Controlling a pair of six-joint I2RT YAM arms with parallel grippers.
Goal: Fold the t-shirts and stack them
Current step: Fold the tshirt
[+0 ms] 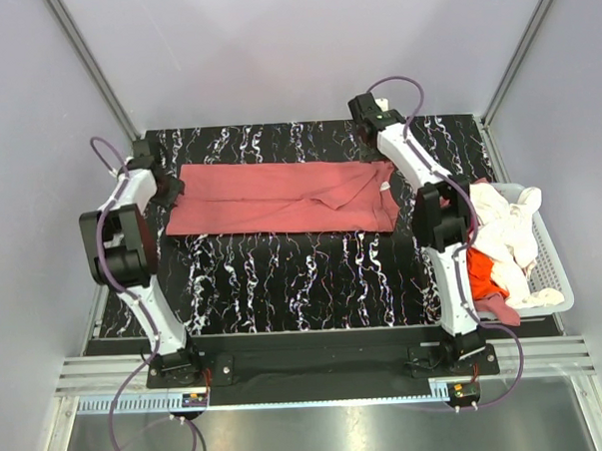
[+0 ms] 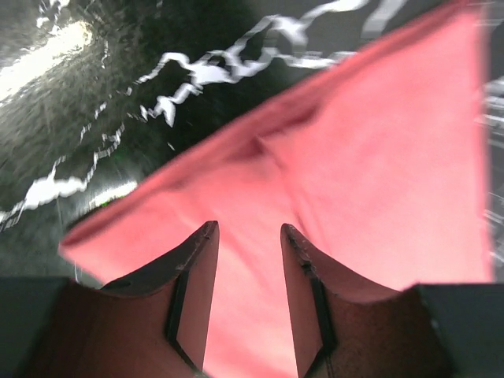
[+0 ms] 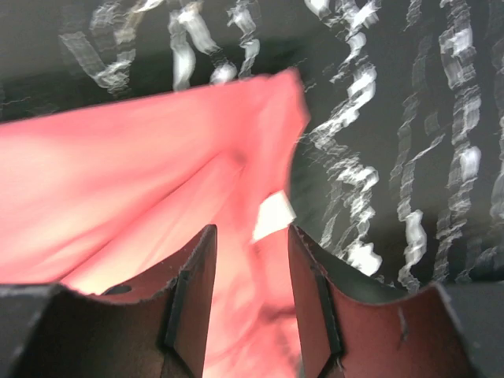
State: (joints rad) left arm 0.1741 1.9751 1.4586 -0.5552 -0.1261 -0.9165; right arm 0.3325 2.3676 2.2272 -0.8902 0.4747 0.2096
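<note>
A large salmon-pink t-shirt lies folded into a long band across the far half of the black marbled table. My left gripper is open over the band's left end; the left wrist view shows its jaws apart with pink cloth beneath them, not pinched. My right gripper is open over the right end; in the right wrist view a white label on the shirt shows between the fingertips.
A white slatted basket stands at the table's right edge beside my right arm. It holds a cream shirt, an orange one and a magenta one. Grey walls enclose the table.
</note>
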